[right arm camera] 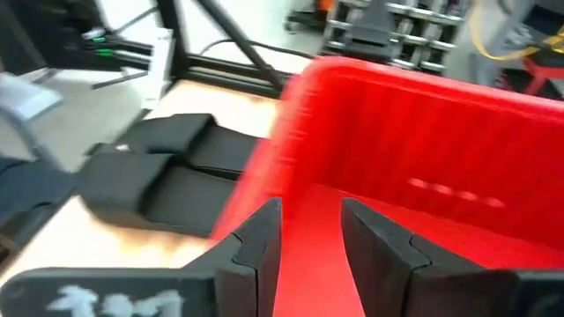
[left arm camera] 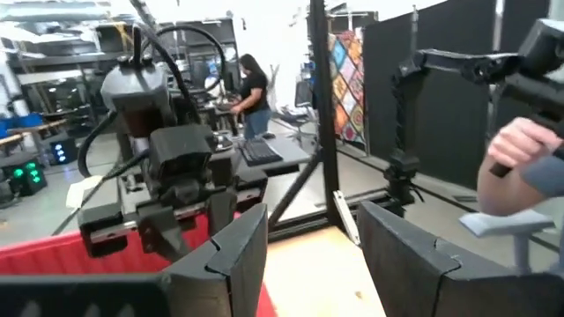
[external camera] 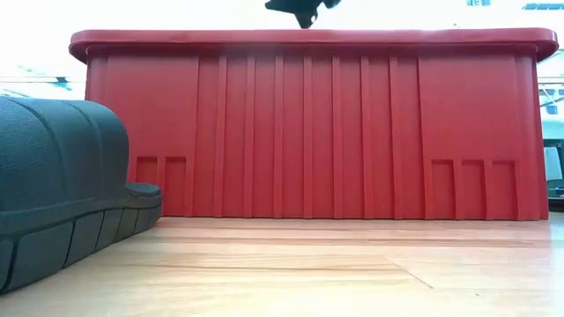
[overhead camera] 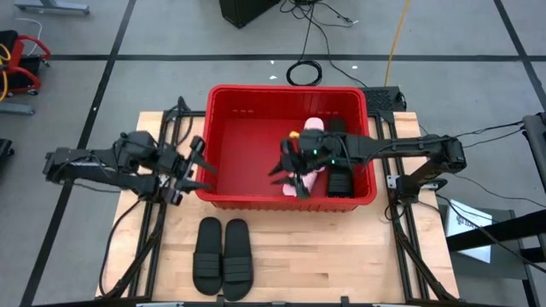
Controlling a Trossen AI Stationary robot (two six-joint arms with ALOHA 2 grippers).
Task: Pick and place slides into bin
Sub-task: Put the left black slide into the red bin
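The red bin (overhead camera: 256, 111) stands at the table's far middle. Inside it, at its right, lie a pale pink slide (overhead camera: 313, 126) and black slides (overhead camera: 340, 177). Two more black slides (overhead camera: 223, 254) rest side by side, soles down, on the table in front of the bin; one (external camera: 53, 194) fills the low view's left. My right gripper (overhead camera: 286, 166) hangs only slightly open over the bin's middle with nothing between its fingers (right arm camera: 308, 238). My left gripper (overhead camera: 203, 175) is open and empty at the bin's left rim (left arm camera: 308, 255).
Bare wooden tabletop (overhead camera: 341, 256) lies in front of the bin, to the right of the two black slides. Black frame posts stand along both sides of the table. A person (left arm camera: 256, 88) stands far back in the room, and a hand (left arm camera: 515, 163) shows beyond the table.
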